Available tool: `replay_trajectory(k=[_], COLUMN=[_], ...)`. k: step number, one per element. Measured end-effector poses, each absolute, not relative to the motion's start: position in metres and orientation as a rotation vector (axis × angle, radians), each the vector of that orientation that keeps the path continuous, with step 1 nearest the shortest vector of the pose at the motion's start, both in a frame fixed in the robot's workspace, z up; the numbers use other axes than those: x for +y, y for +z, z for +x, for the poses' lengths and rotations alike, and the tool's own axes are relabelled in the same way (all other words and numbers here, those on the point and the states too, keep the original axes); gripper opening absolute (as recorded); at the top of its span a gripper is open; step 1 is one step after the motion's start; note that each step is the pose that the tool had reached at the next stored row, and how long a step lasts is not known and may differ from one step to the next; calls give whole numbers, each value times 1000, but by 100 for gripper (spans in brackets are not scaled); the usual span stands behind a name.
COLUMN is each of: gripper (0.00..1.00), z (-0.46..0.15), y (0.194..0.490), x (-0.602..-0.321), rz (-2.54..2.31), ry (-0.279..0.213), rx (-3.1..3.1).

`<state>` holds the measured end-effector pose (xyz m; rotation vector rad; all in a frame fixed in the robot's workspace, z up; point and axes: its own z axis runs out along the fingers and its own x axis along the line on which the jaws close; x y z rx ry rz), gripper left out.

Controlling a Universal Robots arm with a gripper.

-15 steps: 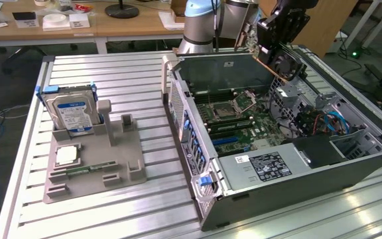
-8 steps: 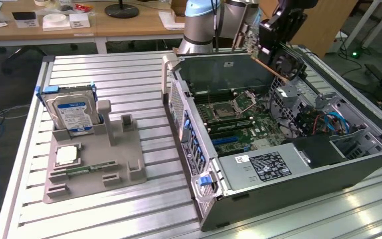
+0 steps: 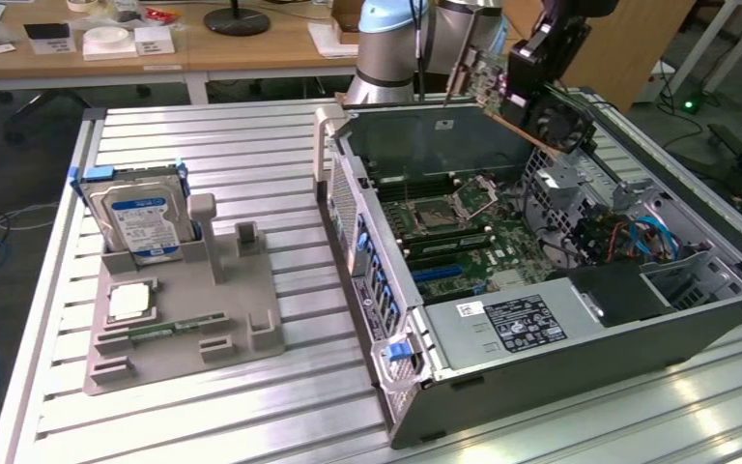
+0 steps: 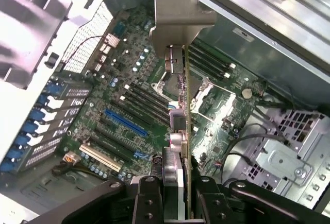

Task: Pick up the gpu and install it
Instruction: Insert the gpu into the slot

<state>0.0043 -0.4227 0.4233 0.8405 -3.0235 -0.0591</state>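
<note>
My gripper (image 3: 541, 85) hangs above the far side of the open computer case (image 3: 385, 242), shut on the gpu (image 3: 547, 118). The gpu is a dark card with a brownish lower edge and a fan, held tilted over the case's back wall. In the wrist view the gpu (image 4: 183, 105) appears edge-on, its metal bracket (image 4: 178, 15) pointing away from my gripper (image 4: 178, 195). Below it lies the green motherboard (image 4: 129, 105) with a blue slot (image 4: 126, 122) and several black slots. The card is clear of the board and touches no slot.
A silver hard drive (image 3: 139, 217) stands in a grey fixture (image 3: 223, 329) at the exterior view's left, with a processor (image 3: 128, 302) and a memory stick (image 3: 171, 327). The power supply (image 3: 526, 324) and a metal drive cage (image 4: 289, 157) fill the case's near end.
</note>
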Motion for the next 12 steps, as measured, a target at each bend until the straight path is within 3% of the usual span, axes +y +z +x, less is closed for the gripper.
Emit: replay_trajectory(k=[12], gripper=[29], z=[4], y=[423], x=[-423], rz=[1075], ry=[-58], rx=[-2945])
